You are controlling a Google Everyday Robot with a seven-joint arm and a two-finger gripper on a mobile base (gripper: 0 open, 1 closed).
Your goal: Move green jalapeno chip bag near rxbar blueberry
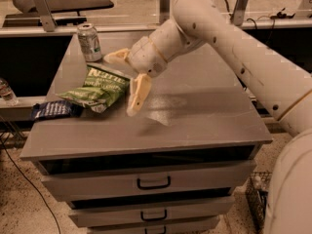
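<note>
Green jalapeno chip bag [97, 87]: lies flat on the left part of the surface, lettered face up, its near-left corner pointing at the bar.
Rxbar blueberry [53, 110]: at the left edge of the surface, just left of the bag's near corner; whether the two touch cannot be told.
Gripper [127, 77]: at the bag's right edge, fingers spread wide with nothing held; the far finger [117, 56] is over the bag's far edge, and the near finger [137, 95] points down just right of the bag.
Arm [234, 38]: white, reaching in from the right, above the surface.
Soda can [89, 42]: upright at the far-left corner, beyond the bag and apart from it.
Surface [204, 111]: grey top of a cabinet with drawers [153, 182] in its near face.
</note>
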